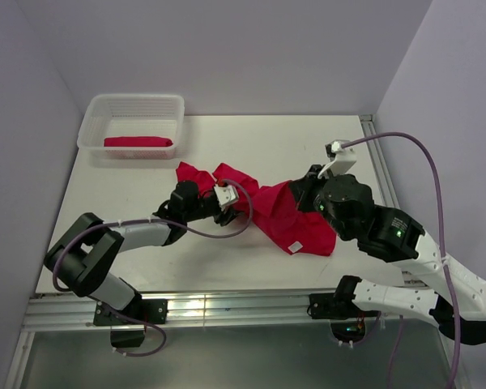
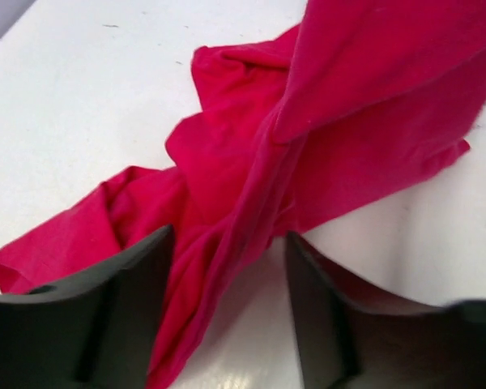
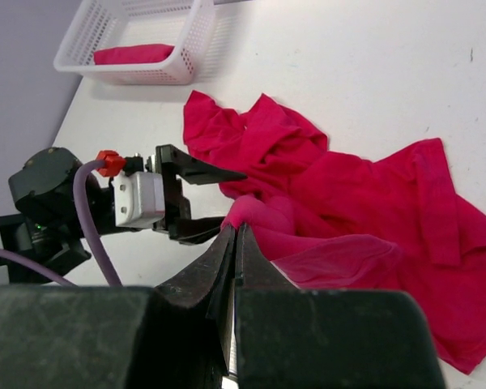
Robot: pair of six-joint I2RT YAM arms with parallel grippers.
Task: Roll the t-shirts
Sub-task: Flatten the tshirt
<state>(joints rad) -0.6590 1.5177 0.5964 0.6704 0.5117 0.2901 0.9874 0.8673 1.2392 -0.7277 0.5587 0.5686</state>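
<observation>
One red t-shirt (image 1: 285,217) lies crumpled and twisted across the middle of the table. My right gripper (image 3: 240,228) is shut on a raised fold of it near its middle. My left gripper (image 2: 227,271) stands open at the shirt's left part, its dark fingers (image 2: 121,312) on either side of a hanging strand of red cloth (image 2: 227,227); the right finger does not touch the cloth. From above, the left gripper (image 1: 240,204) meets the shirt from the left. A second red t-shirt (image 1: 138,143) lies rolled up inside the white basket (image 1: 91,130).
The white lattice basket (image 3: 188,50) stands at the table's far left corner. A purple cable (image 1: 425,162) loops over the right arm. Grey walls close in the left, back and right. The table's metal front rail (image 1: 227,306) runs along the near edge.
</observation>
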